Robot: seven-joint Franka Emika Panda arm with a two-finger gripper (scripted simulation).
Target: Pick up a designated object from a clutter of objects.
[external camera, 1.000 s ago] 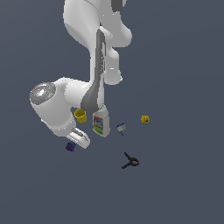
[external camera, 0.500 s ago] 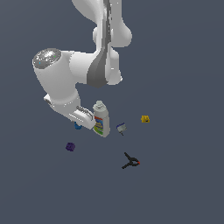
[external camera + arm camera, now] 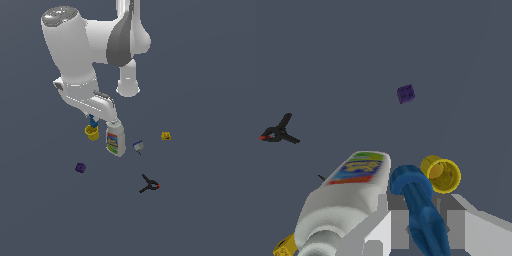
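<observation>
- One bright-blue blocky piece (image 3: 418, 210), rounded and elongated in the wrist view, sits between the two pale grey fingers (image 3: 391, 227) of the claw (image 3: 421, 225); the claw is narrowed onto it and appears to hold it.
- In the exterior view that same blue piece (image 3: 92, 120) shows just under the claw (image 3: 93, 119), directly above the small yellow cup (image 3: 92, 132), and it looks clear of the dark tabletop (image 3: 200, 210), though how far clear cannot be told.
- Just beside the claw stands the white labelled plastic bottle (image 3: 115, 139); in the wrist view its body (image 3: 341, 200) runs close along one finger, touching or nearly so.
- Nearer the camera than the claw, well apart, lies the small dark purple block (image 3: 80, 167).
- On the far side of the bottle from the claw sit a small grey-blue item (image 3: 138, 146) and, further off, a small yellow block (image 3: 166, 135).
- Well apart from the claw, nearer the camera in the exterior view, lies the black spring clamp with a red tip (image 3: 149, 185).
- Step in hand, as I judge it: the grasp is made and the lift is under way or just starting.
- Next move, as I judge it: raise the claw straight up with the grip kept firm, staying off the bottle and the yellow cup's rim (image 3: 442, 173) so neither is tipped or dragged.
</observation>
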